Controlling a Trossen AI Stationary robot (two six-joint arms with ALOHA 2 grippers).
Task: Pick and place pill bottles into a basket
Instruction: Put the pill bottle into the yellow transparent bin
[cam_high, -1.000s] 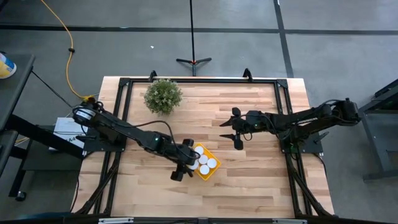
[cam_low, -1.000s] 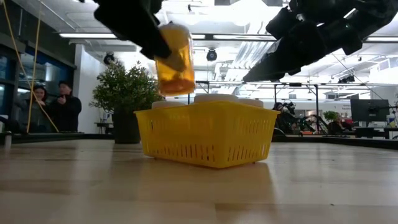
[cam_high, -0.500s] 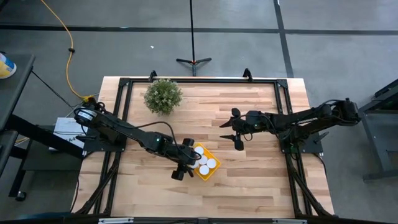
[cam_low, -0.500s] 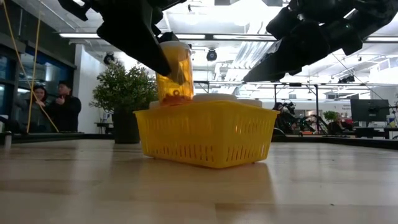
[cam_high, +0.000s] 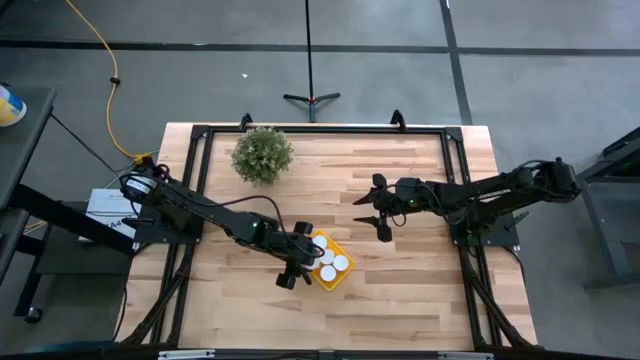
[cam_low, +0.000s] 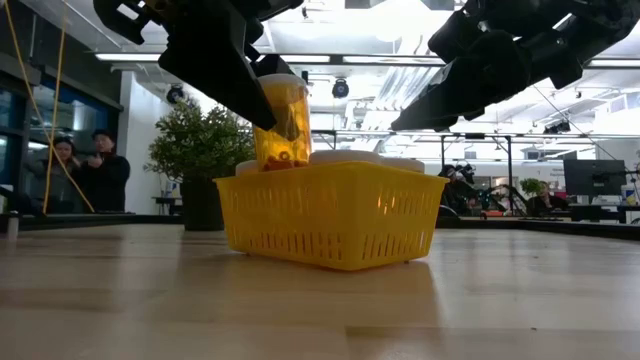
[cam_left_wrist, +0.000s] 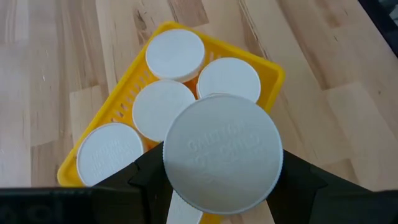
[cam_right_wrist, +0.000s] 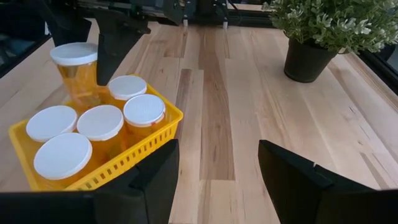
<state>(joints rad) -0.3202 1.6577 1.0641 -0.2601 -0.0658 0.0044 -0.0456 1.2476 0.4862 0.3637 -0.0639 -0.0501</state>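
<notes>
potted plant (cam_high: 262, 154) near the table's (cam_high: 420, 290) far-left corner, well apart | yellow basket (cam_right_wrist: 134, 151) holds five capped pill bottles (cam_right_wrist: 102, 122) (upright) | left gripper (cam_high: 292, 263) clamps a sixth bottle (cam_low: 281, 120) partly lowered into the basket | right gripper (cam_high: 381, 207) spread open, hovering mid-table

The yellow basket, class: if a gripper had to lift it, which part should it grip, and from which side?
Probably the basket's bare rim, from straight above, one finger inside the wall and one outside. The walls are thin and upright, and capped pill bottles fill the inside. The corner away from the left gripper, which holds another bottle there, looks freest.
</notes>
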